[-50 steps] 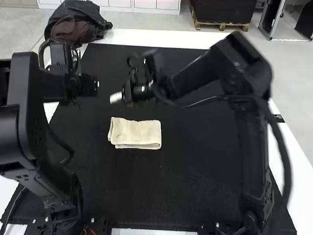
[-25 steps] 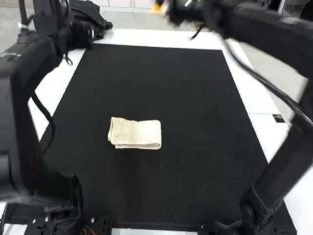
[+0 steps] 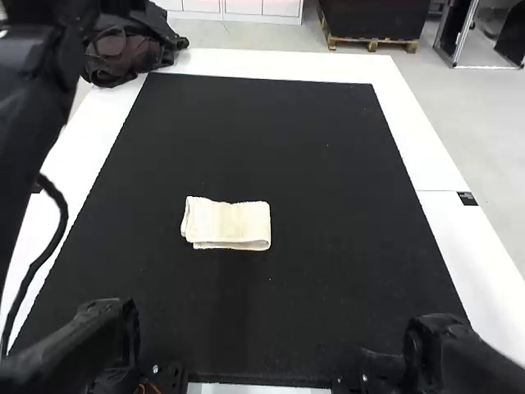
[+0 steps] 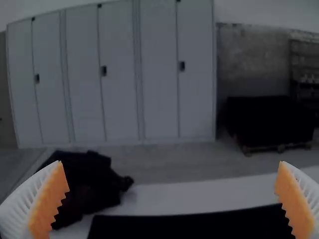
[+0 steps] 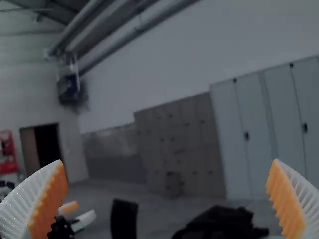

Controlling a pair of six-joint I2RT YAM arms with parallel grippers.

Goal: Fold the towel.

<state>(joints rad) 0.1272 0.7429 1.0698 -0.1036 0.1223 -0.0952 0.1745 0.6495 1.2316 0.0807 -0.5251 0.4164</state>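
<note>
One folded towel (image 3: 232,224) is lying on the black mat (image 3: 328,279), nearer its left edge.
Left gripper (image 4: 172,199) and right gripper (image 5: 167,199) are spreading their fingers wide; a label (image 3: 467,199), print too small to read, is marking the tabletop's (image 3: 426,164) right edge.

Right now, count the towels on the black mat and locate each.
1: the cream towel lies folded near the middle of the black mat, slightly toward the left arm. That arm and the right arm partly cover the mat's near edge, where another could hide.
</note>
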